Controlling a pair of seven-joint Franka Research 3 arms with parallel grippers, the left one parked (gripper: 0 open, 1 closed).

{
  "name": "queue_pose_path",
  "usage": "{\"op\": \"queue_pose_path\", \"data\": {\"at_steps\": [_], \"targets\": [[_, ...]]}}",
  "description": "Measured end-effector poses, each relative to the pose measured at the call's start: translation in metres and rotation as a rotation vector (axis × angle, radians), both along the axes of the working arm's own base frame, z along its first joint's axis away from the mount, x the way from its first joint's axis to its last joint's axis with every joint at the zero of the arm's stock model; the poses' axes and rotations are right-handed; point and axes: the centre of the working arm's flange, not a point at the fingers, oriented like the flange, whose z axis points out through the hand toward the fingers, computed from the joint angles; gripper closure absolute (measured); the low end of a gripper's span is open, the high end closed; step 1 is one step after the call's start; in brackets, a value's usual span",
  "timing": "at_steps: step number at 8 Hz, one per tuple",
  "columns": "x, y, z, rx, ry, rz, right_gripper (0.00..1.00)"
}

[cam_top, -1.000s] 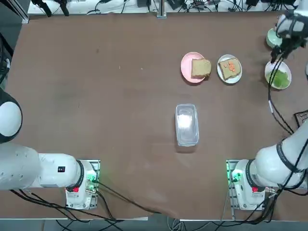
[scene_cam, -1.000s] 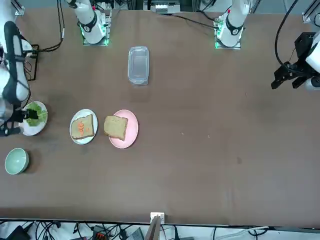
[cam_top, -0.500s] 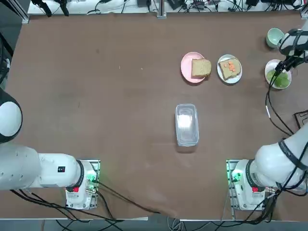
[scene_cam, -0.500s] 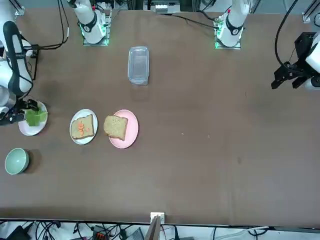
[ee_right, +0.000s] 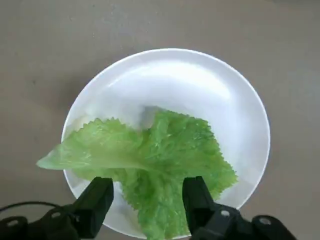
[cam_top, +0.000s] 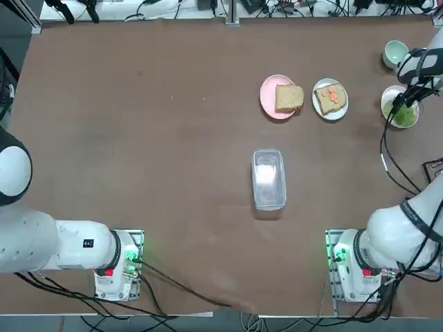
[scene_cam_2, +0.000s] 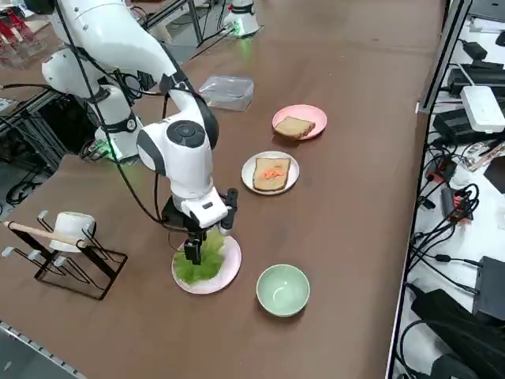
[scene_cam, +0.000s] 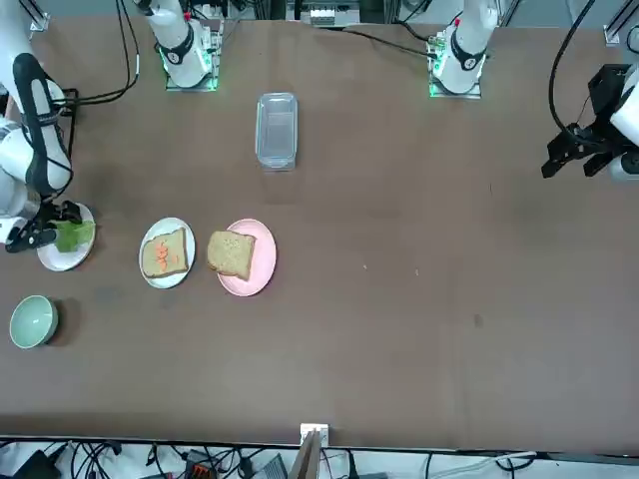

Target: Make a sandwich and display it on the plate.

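My right gripper [ee_right: 147, 200] fingers wide, straddling floppy green lettuce leaf [ee_right: 150, 160]; thin, tears easily, pinch near edge.

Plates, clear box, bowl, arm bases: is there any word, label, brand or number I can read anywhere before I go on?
None can be read.
Left arm base: a small dark mark, too small to read.
Small round white plate with the bread slice and orange bits: blank.
Round pink plate with the plain bread slice: blank.
Clear plastic lidded box: no label shows.
Right tool, straddling the green lettuce leaf: no marking.
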Motion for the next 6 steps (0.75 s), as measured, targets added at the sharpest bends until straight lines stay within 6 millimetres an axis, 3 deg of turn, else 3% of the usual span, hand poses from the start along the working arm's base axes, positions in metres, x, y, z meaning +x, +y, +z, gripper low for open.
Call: {"op": "queue_pose_path", "data": {"at_steps": [6], "targets": [[-0.009,-0.012,-0.008,0.006,0.015,0.002,0.23]]}}
